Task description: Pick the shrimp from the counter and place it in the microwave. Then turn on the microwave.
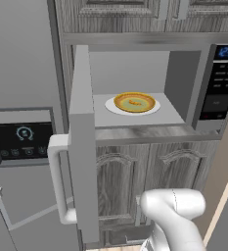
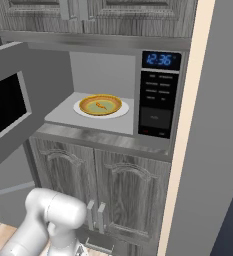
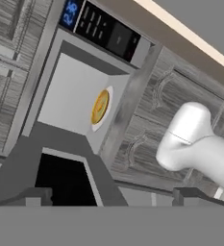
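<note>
The placing half of the task looks done. A tiny orange-pink curved shrimp (image 2: 101, 106) lies in a shallow yellow bowl (image 1: 134, 102) on a white round plate (image 1: 113, 107), all inside the open cavity of the built-in silver-grey microwave (image 1: 181, 78).

Going left to right: at the far left a grey panel with a black dial screen (image 1: 21, 138) sits in a tall grey front. Next, the microwave's grey door with the black window (image 2: 5, 107) stands swung wide to the left, its pale vertical bar handle (image 1: 58, 179) toward the robot. Then the cavity with the bowl, and at the right the black keypad with a blue digital display (image 2: 159, 95).

What remains, I judge, is shutting the door and pressing a start key.

The end effector (image 3: 111, 197) has its dark finger tips spread wide, holding nothing, though they show only at the hand view's lower edge. Grey wood-grain cabinets (image 2: 108, 192) lie above and below the microwave shelf.
</note>
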